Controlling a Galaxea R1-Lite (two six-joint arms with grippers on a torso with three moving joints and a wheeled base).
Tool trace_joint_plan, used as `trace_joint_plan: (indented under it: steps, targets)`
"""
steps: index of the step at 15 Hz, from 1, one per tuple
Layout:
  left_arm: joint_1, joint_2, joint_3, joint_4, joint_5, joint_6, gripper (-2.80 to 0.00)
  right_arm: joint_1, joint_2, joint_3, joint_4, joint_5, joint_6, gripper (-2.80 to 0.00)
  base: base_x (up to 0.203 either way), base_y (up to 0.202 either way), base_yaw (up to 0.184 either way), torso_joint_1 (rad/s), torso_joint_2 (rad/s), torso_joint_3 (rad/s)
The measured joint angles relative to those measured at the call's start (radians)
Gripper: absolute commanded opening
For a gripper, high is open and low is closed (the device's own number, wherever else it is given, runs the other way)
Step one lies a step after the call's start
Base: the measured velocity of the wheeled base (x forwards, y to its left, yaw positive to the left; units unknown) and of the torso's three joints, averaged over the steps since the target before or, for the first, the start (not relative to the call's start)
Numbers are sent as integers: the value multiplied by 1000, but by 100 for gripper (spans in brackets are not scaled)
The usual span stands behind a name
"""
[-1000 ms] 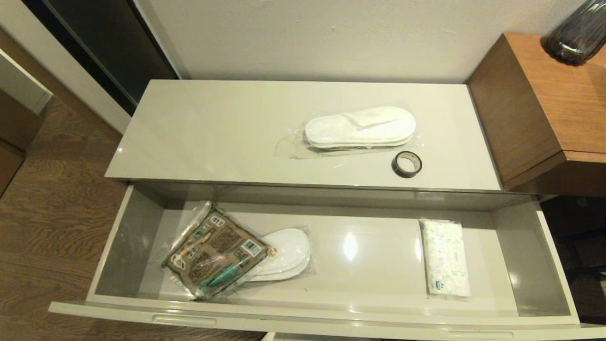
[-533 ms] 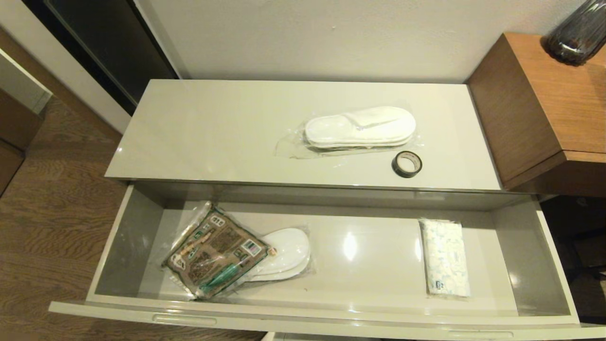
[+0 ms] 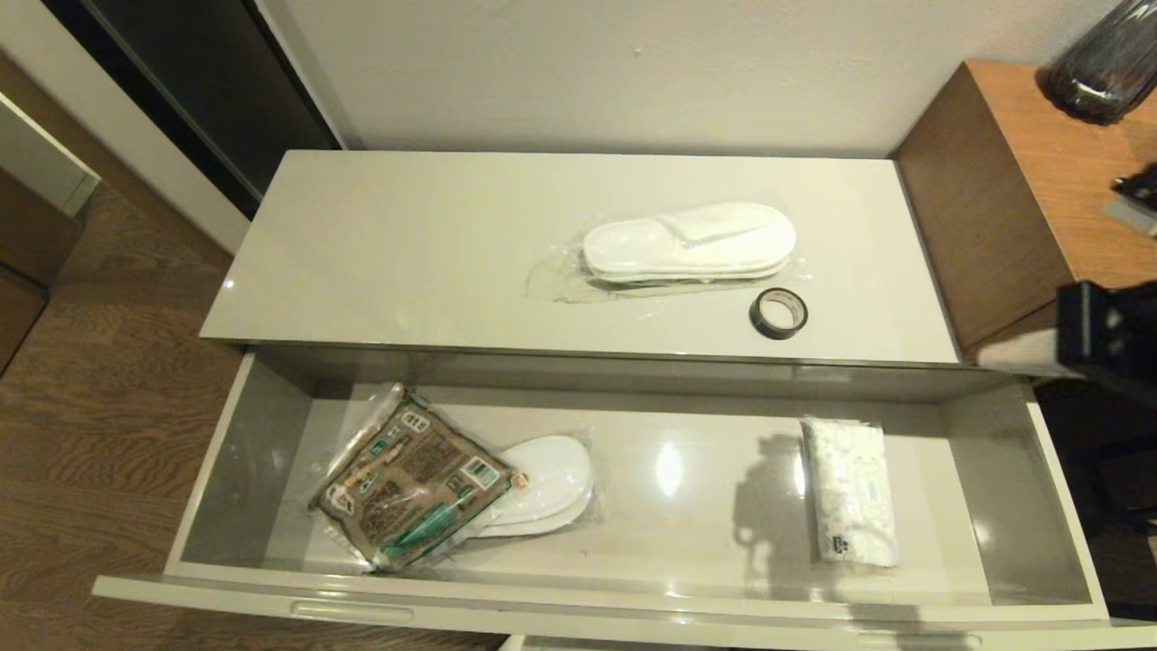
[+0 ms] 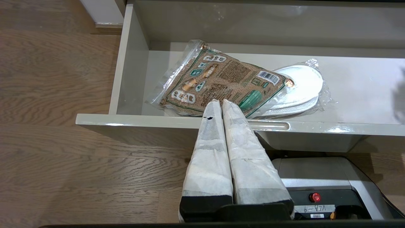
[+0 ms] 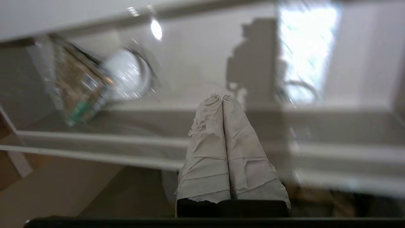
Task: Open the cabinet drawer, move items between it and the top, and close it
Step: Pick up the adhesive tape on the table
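Note:
The cabinet drawer (image 3: 633, 606) stands pulled wide open. Inside at its left lies the brown-and-green packet (image 3: 411, 477), partly over a wrapped white slipper pair (image 3: 551, 479). On the top (image 3: 407, 253) lie a second wrapped slipper pair (image 3: 691, 240) and the black tape roll (image 3: 778, 313). My right gripper (image 3: 990, 355) enters from the right edge, level with the drawer's right back corner, shut and empty (image 5: 222, 96). My left gripper (image 4: 220, 102) is shut and empty, low in front of the drawer's front edge (image 4: 142, 122), pointing at the packet (image 4: 218, 82).
A white-and-blue printed soft pack (image 3: 851, 493) lies at the drawer's right end. The brown wooden side unit (image 3: 1021, 199) stands higher at the right, with a dark glass vase (image 3: 1103, 63) on it. Wood floor lies to the left.
My right arm has come into the head view from the right edge, and its shadow now falls on the drawer floor. The items have not moved.

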Motion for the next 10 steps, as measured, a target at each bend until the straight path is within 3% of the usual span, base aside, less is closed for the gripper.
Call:
trace_joint_plan:
  steps: [2, 4, 7, 8, 10]
  targets:
    - [0, 0, 0, 0, 0, 0, -280, 82, 82, -35, -123, -41, 64, -280, 0, 0, 0, 0, 0, 0]
    - [0, 0, 0, 0, 0, 0, -280, 174, 158, -60, -233, -172, 145, -280, 0, 0, 0, 0, 0, 0]
    - [0, 0, 0, 0, 0, -1, -280, 240, 251, -69, -319, -265, 217, -280, 0, 0, 0, 0, 0, 0]
    - [0, 0, 0, 0, 0, 0, -280, 244, 269, -56, -322, -268, 214, 0, 0, 0, 0, 0, 0, 0]
    - [1, 0, 0, 0, 0, 0, -280, 244, 296, -37, -326, -274, 205, 0, 0, 0, 0, 0, 0, 0]
